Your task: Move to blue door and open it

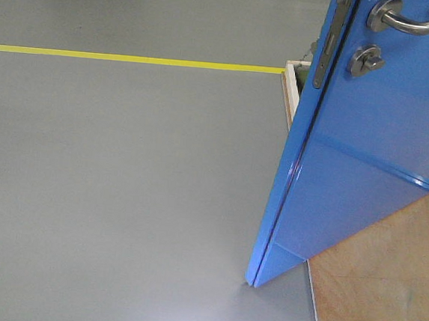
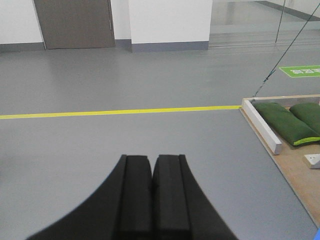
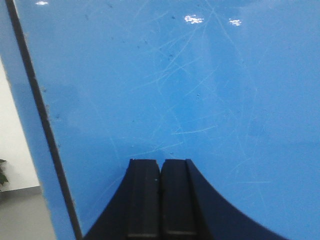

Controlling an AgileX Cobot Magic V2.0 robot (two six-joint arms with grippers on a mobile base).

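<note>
Blue door [image 1: 365, 159] stands front-right on a plywood base [image 1: 384, 288], latch edge toward the camera. Grey floor [image 1: 121, 197] with a yellow line [image 1: 133, 58] lies to its left. Left gripper [image 2: 152, 159] is closed and empty over open floor; right gripper [image 3: 160, 162] is closed and empty, facing the scratched glossy panel.

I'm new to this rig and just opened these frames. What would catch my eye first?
The glossy blue door dominates the right of the front view, its silver lever handle and thumb-turn lock near the top. Its scratched blue face also fills the right wrist view, just ahead of the shut right gripper. The left gripper, also shut, faces grey floor crossed by a yellow line.
</note>
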